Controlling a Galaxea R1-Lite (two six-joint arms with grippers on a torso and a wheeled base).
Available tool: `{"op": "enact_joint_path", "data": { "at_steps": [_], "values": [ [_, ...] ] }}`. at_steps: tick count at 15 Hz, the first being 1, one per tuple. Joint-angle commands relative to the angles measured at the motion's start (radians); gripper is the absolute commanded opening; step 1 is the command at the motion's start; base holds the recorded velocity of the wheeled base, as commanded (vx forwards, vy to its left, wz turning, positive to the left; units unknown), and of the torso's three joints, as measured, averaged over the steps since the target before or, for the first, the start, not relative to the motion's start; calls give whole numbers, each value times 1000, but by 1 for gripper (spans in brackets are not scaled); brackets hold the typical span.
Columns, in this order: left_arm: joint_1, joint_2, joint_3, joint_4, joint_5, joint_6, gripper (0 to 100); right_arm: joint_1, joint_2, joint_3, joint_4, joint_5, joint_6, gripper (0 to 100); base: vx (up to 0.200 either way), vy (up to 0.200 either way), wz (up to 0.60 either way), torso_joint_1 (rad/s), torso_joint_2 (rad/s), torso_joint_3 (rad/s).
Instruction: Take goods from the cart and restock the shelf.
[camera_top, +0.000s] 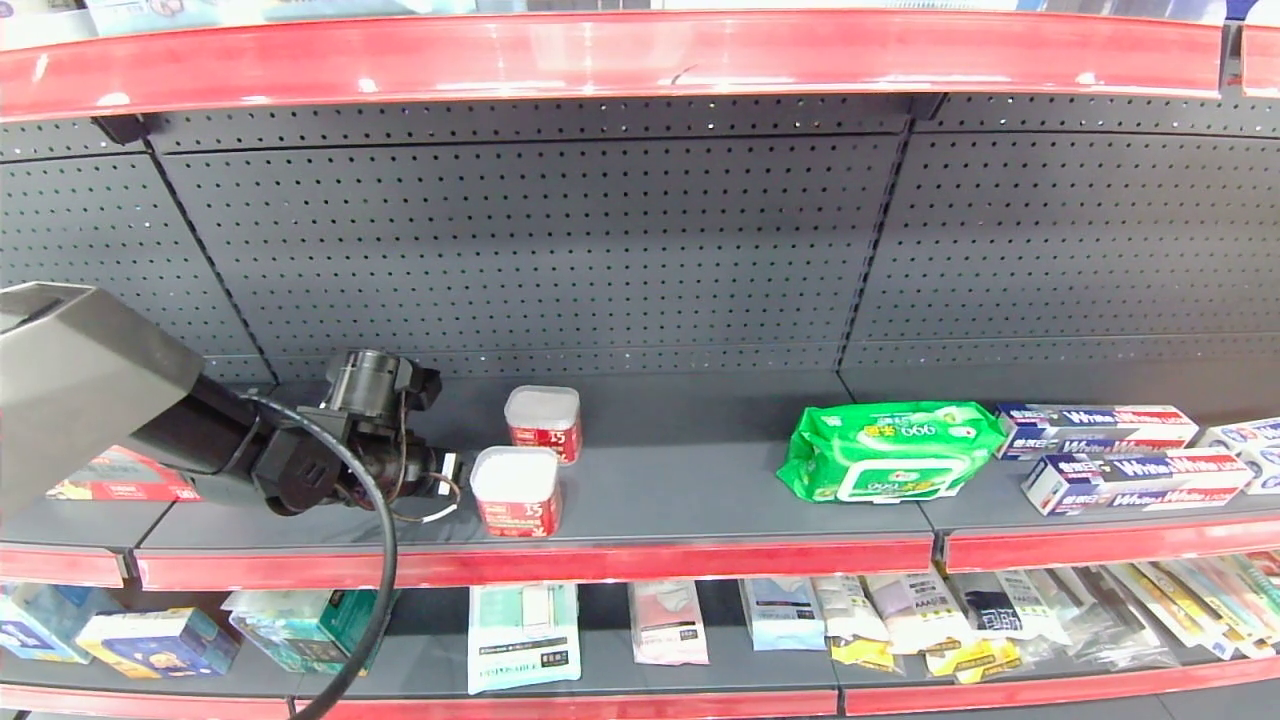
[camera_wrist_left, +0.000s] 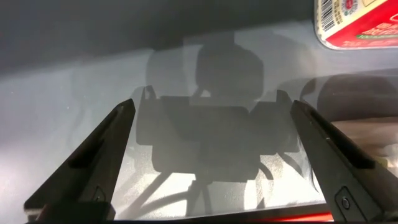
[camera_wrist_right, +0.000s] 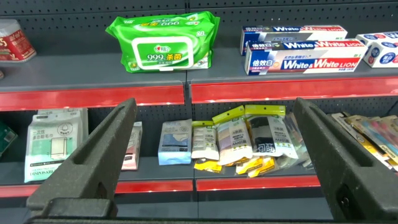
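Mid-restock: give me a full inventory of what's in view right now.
Tubs: 2, red with white lids, middle shelf, centre-left, one behind the other.
Wipes pack: 1, green, middle shelf, right of centre.
Toothpaste boxes: at least 3, blue-white, middle shelf, far right.
Flat box: 1, red, middle shelf, far left.
Packets: many, mixed colours, lower shelf.
Left gripper: open, empty, beside the tubs.
Right gripper: open, empty, facing the shelves.
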Motion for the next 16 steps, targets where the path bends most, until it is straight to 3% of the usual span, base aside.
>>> {"op": "enact_joint_path", "data": {
  "at_steps": [1,16],
  "values": [
    [-1,2,-3,0,0,0,100,0,1,-1,0,2,0,100,0,0,0,0,0,0],
    [-13,10,-13,0,0,1,100,0,1,0,0,2,0,100,0,0,0,0,0,0]
  ]
}}
